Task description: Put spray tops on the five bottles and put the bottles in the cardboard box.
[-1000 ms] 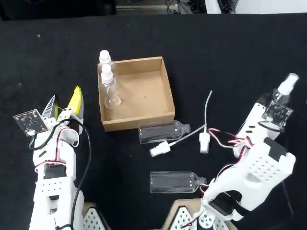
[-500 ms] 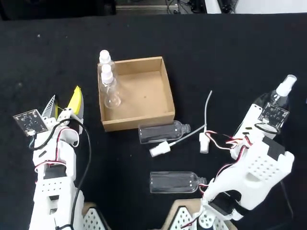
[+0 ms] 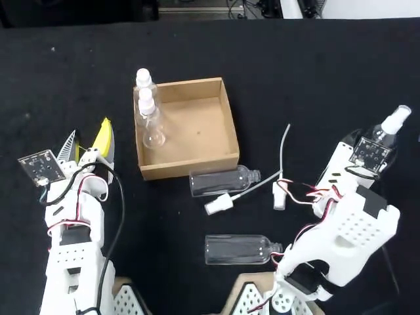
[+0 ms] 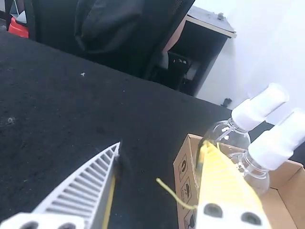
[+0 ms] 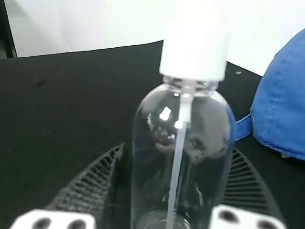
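- The black bench (image 3: 315, 72) carries the whole job: by my count, two bottles are done, one is topped but not gripped and two are left to top.
- The cardboard box (image 3: 197, 162) sits left of centre. Two topped bottles (image 3: 147, 105) stand at its left wall, and whether the farther one is inside cannot be told; the floor on the right is bare.
- The right tool (image 5: 177, 152) is open around a topped bottle (image 3: 386, 133), standing at the bench's right edge, well apart from the box.
- The step looks like carrying this bottle over. It is best done upright and high enough to clear the box's right wall, then set on the bare floor away from the standing pair.
- The left tool (image 3: 88, 131) hangs with fingers apart, left of the box.
- Two bare bottles lie near the box, one (image 3: 223, 182) beside its near wall and one (image 3: 237, 249) nearer.
- Two loose spray tops (image 3: 219, 204) (image 3: 279, 195) lie between, their thin tubes across a low path, another reason to travel high.
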Action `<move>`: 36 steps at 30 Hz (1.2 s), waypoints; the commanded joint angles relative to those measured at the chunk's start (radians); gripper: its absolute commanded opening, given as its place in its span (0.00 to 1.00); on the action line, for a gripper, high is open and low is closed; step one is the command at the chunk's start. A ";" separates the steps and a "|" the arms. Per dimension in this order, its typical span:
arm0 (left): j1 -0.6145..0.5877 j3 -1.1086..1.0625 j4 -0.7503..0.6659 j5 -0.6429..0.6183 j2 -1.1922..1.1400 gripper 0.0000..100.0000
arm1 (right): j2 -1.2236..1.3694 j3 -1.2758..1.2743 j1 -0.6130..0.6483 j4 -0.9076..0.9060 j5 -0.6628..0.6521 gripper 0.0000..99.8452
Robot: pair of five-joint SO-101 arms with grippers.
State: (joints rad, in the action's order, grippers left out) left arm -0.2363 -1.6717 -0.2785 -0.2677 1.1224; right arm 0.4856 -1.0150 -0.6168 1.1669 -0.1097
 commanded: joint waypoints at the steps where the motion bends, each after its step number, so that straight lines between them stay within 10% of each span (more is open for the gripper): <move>1: 0.013 -0.024 0.003 0.008 -0.005 0.24 | -0.005 -0.001 0.020 -0.005 -0.008 0.27; 36: 0.018 -0.024 0.003 0.008 -0.005 0.24 | -0.302 -0.165 0.012 -0.012 -0.006 0.38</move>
State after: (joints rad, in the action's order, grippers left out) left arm -0.2317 -1.6717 -0.2785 -0.2677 1.1224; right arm 0.2555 -1.1745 -0.6153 1.1623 -0.1097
